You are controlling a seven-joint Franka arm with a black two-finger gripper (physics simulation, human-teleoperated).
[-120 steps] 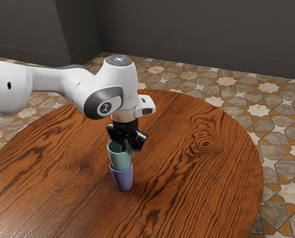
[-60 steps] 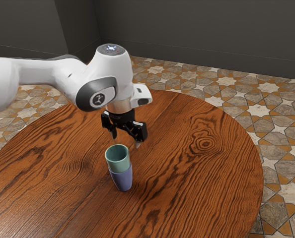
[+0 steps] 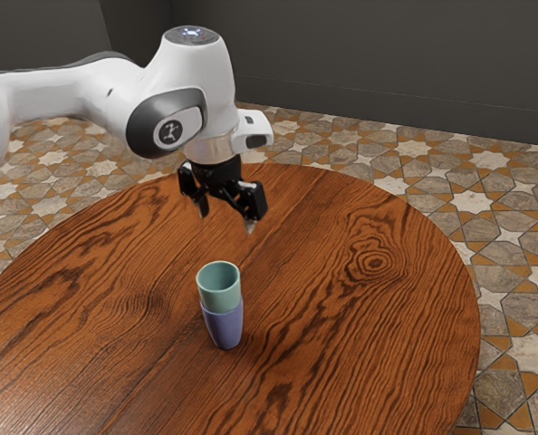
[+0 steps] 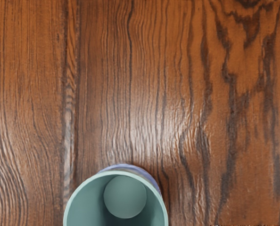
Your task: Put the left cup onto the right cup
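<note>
A teal cup [image 3: 218, 284] sits upright, nested in a lavender-blue cup [image 3: 223, 325] near the middle of the round wooden table [image 3: 369, 299]. My gripper [image 3: 225, 211] hangs open above and slightly behind the stack, well clear of it, with nothing between its fingers. From the wrist view I look straight down into the teal cup [image 4: 116, 199], with a sliver of the blue cup's rim [image 4: 130, 167] showing around it.
The table's edge curves along the exterior view's right and back. A patterned tile floor [image 3: 450, 172] surrounds the table, with dark walls behind.
My gripper let go of the teal cup, opened, and rose up and back from the stack. The teal cup stays nested in the blue one.
</note>
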